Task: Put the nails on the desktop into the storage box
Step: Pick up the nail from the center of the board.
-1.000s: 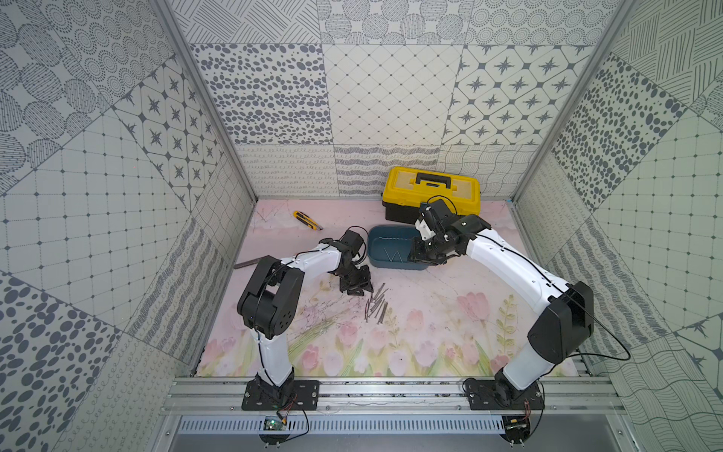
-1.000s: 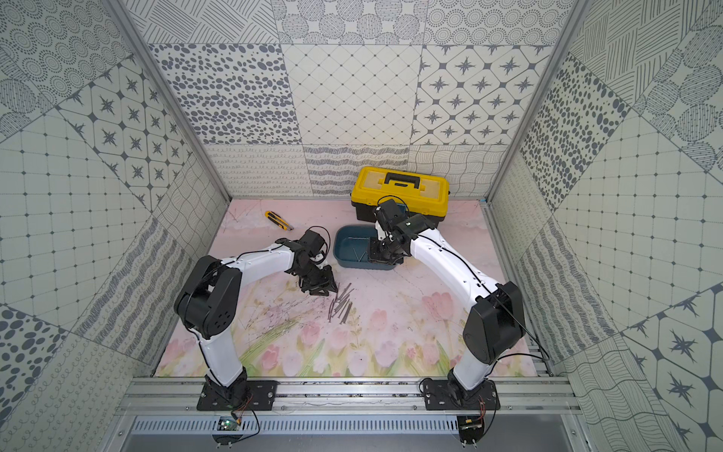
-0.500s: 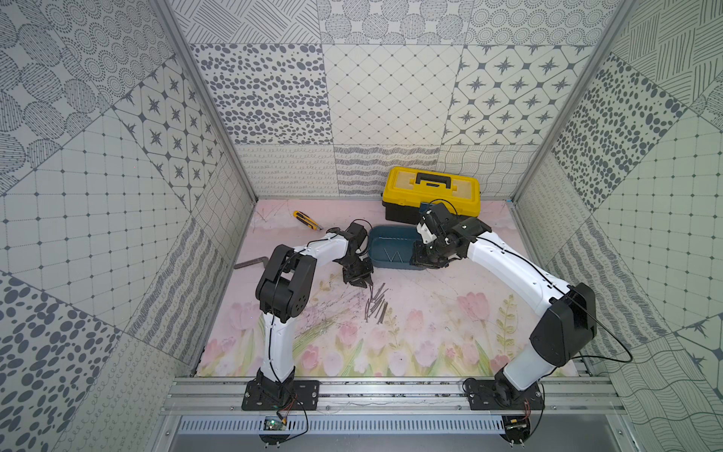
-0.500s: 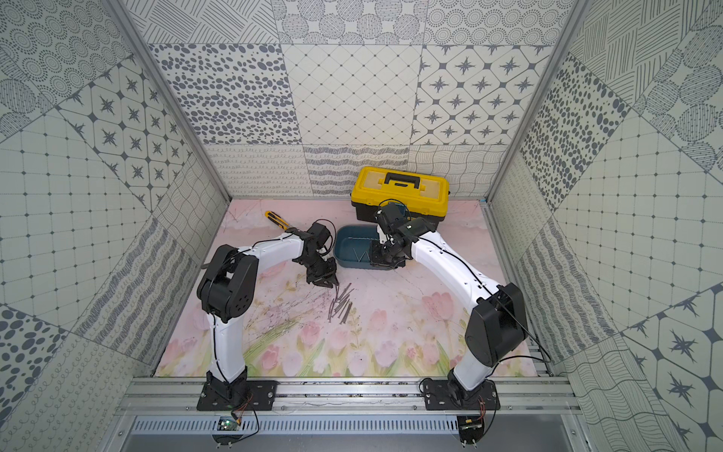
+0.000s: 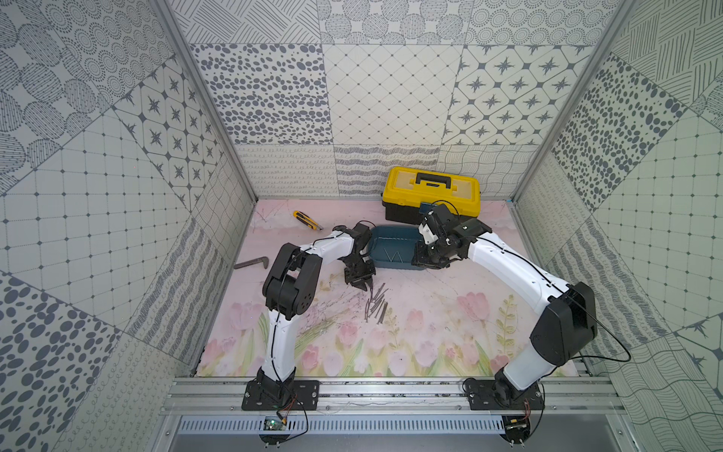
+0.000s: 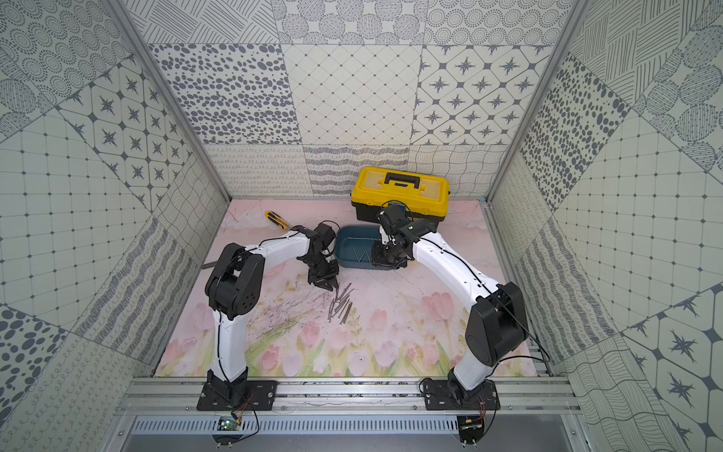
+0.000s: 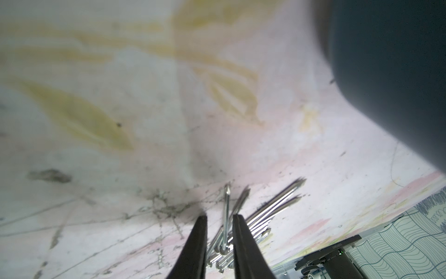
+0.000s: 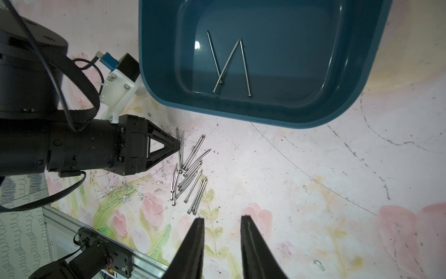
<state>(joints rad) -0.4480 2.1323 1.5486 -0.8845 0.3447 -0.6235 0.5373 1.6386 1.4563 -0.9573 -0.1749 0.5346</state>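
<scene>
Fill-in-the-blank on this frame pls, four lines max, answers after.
Exactly ___ nails lie in the storage box.
The left gripper is at the pile of loose nails, which lies on the ___.
The right gripper holds ___.
The toolbox behind the storage box is black and ___.
Missing words: three; desktop; nothing; yellow.

Left gripper (image 5: 365, 287) points down, tips low, just off the storage box's (image 8: 156, 48) near corner; jaws narrowly parted. Right gripper (image 8: 222, 218) at the box's opposite end, jaws apart, empty. Both arms arch inward.
</scene>
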